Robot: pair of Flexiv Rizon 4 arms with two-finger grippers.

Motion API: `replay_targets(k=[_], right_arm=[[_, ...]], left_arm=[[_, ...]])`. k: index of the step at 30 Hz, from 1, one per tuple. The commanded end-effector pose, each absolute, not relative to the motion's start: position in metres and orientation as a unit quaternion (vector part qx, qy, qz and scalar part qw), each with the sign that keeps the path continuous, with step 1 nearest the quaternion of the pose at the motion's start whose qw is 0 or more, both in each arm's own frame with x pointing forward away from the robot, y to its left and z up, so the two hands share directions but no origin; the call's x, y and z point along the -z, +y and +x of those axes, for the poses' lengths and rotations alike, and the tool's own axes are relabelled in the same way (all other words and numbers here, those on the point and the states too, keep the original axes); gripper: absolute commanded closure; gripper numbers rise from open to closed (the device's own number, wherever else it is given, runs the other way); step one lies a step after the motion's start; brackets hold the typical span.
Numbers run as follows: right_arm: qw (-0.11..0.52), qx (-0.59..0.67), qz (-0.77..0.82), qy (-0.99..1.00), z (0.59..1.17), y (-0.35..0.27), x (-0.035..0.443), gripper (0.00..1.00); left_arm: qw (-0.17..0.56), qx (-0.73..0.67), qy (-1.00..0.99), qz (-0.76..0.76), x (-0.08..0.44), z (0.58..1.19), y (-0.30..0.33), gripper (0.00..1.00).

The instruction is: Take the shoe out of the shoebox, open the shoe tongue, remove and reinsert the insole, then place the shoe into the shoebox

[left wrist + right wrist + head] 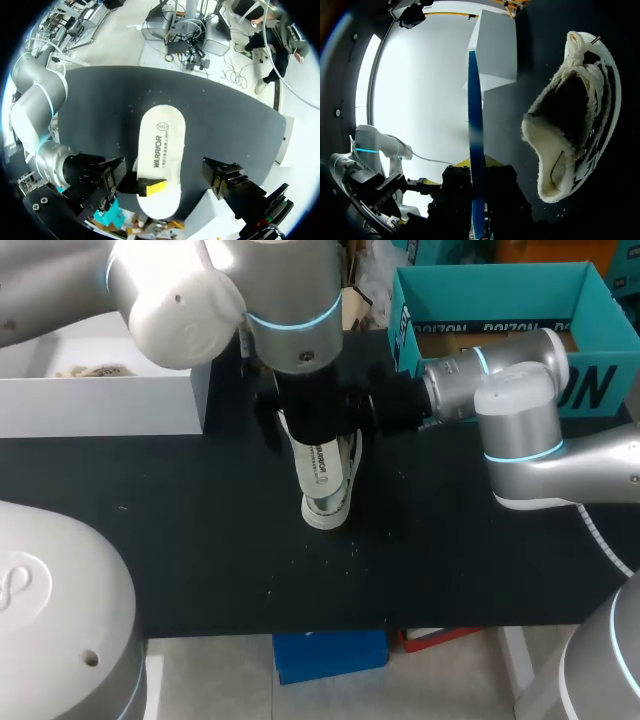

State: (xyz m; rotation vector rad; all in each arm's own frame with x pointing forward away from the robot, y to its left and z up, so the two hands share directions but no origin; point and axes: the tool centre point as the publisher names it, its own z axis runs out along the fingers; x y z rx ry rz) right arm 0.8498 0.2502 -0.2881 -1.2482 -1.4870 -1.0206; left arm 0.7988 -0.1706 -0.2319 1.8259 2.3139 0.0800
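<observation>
Two grippers: right gripper [475, 167] pinching, left gripper [164, 170] spread wide.
Right gripper: pressed together on one end of the insole [161, 145]. The insole's blue edge runs out ahead between the fingers, and one yellow fingertip [156, 186] sits on its white printed top face.
Left gripper: straight above the insole, black fingers [220, 175] far apart either side of it, touching nothing. Yellow tips show in the right wrist view.
Insole: held flat off the table [200, 540], white side up, blue underneath.
Shoe [570, 115]: just under the held insole and apart from it, ahead of the right gripper. Sole is on the table, fleece-lined opening faces up at the insole. It's out of the shoebox [490, 280].
Left wrist view only: whole top face of the insole, which hides the shoe under it. The right arm [520, 410] comes in beside the left gripper.
Right wrist view only: shoe lining and ribbed sole edge, insole seen edge-on.
Head view: both boxes. The left arm [290, 300] covers most of the shoe and insole, with one end of each sticking out past it.
Shoebox: teal, open, behind the right arm, well apart from the right gripper. Brown bottom shows, the rest is hidden by the arm.
White box [100, 400]: well off to the left gripper's side, with pale crumpled stuff inside. Can't tell what it is.
</observation>
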Motion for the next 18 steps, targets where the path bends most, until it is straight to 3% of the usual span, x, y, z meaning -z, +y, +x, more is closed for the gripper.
replay_targets(k=[1, 11, 18], right_arm=[[0.456, 0.414, -0.507, -0.603, 0.849, 0.251, 0.288, 1.0], [0.456, 0.414, -0.507, -0.603, 0.849, 0.251, 0.288, 1.0], [0.456, 0.414, -0.507, -0.603, 0.849, 0.251, 0.288, 1.0]], left_arm=[[0.105, -0.041, 0.783, 0.612, 0.23, 0.788, -0.171, 0.0], [0.112, -0.003, 0.767, 0.631, 0.228, 0.78, -0.168, 0.0], [0.195, 0.1, 0.72, 0.658, 0.225, 0.782, -0.153, 0.0]])
